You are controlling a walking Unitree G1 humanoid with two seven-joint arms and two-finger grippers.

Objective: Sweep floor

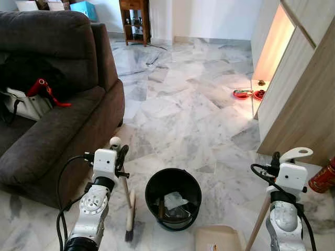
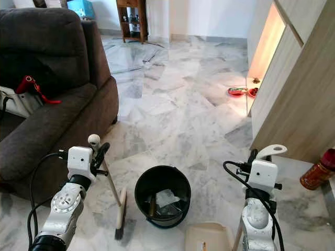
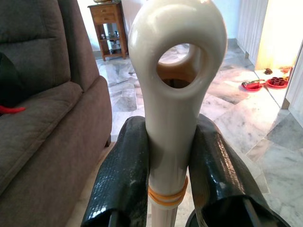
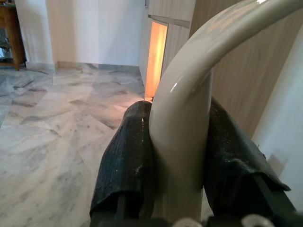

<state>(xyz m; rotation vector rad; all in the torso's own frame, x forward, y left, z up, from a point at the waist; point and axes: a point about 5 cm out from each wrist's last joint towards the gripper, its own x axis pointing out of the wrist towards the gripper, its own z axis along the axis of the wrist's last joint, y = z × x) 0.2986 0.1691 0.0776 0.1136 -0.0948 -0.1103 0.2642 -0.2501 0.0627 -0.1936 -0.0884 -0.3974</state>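
Beside the bin [image 1: 173, 197], left end effector [image 3: 168, 179] clamps the broom [image 1: 129, 209] (bristles blurred), right end effector [image 4: 182, 165] the dustpan handle [image 1: 296, 153].

Dark sofa [image 1: 57, 120], red bottle [image 1: 323, 178], wooden cabinet [image 1: 133, 21].

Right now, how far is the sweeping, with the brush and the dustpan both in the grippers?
Done: the black round bin already holds some scraps. In hand: the left gripper is shut on the cream long-handled brush, its bristles on the marble floor; the right gripper is shut on the cream dustpan handle, the beige pan resting beside the bin. Left: I cannot tell what dirt remains.
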